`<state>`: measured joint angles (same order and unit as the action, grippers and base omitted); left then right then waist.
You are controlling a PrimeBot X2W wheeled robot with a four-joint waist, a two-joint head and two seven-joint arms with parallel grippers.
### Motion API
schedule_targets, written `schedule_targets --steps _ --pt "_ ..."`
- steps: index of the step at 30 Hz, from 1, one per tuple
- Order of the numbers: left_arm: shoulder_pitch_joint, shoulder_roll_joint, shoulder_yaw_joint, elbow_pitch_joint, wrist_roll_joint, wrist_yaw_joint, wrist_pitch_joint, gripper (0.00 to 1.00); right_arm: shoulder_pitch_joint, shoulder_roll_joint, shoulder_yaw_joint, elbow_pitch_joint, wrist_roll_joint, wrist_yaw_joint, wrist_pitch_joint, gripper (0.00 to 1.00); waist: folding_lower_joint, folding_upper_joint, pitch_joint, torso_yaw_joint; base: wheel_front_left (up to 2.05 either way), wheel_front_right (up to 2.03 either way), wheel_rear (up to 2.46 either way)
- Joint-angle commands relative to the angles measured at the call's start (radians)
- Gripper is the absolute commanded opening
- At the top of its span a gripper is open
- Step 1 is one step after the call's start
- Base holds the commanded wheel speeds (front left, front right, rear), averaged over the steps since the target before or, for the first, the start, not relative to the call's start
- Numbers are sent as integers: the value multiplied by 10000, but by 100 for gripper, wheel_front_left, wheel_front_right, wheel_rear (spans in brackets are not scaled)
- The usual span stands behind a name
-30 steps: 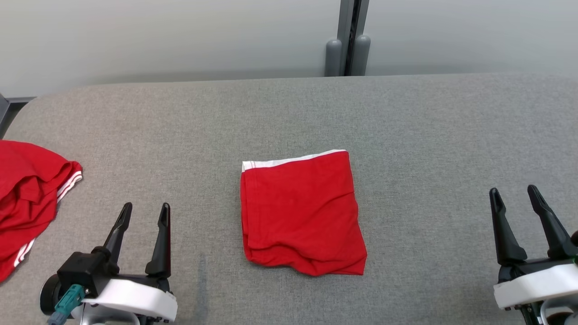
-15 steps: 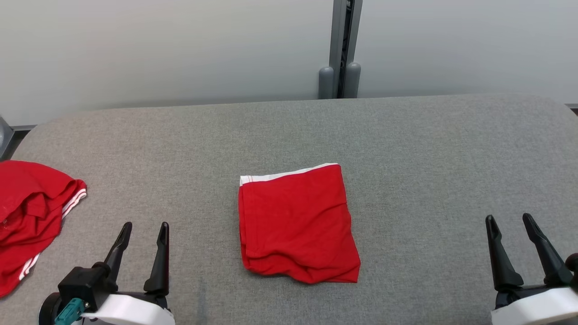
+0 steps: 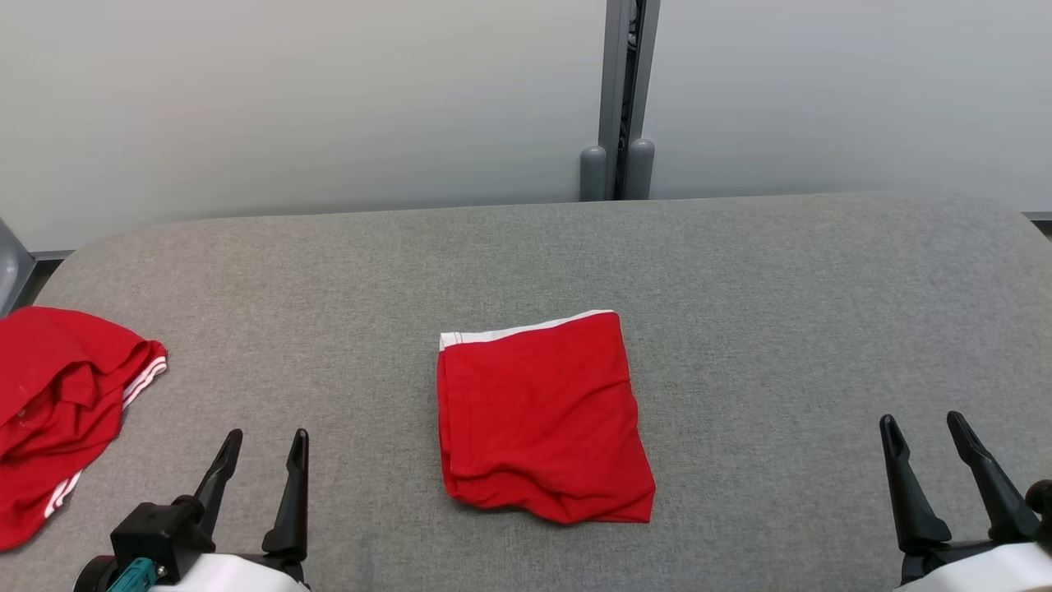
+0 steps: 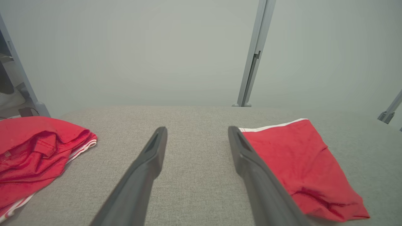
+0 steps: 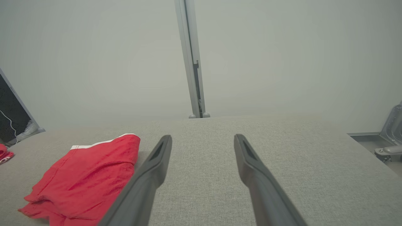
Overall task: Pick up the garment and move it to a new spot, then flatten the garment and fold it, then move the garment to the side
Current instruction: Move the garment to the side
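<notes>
I am holding the left pincer (image 3: 267, 433) and the right pincer (image 3: 920, 418) spread and empty at the near edge of the tabletop (image 3: 740, 271), since the folded red garment (image 3: 542, 419) is lying mid-surface between them, seemingly awaiting its sideways move.

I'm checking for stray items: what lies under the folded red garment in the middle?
The folded red garment lies on the grey fabric surface; its own lower layers show along the near edge. Anything beneath is covered.
</notes>
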<state>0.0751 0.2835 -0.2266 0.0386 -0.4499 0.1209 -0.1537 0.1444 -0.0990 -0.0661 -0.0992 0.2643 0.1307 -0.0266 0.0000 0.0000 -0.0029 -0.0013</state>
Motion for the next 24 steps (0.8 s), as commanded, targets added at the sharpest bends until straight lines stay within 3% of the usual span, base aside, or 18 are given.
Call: schedule_targets --steps 1,24 --pt "8 82 5 -19 -52 31 13 100 43 -15 -36 -77 27 3 33 100 0 0 2 23 0 0 0" --pt "-270 135 -67 50 -144 92 -108 100 -127 73 -75 -1 97 3 -56 100 0 0 201 128 0 0 0"
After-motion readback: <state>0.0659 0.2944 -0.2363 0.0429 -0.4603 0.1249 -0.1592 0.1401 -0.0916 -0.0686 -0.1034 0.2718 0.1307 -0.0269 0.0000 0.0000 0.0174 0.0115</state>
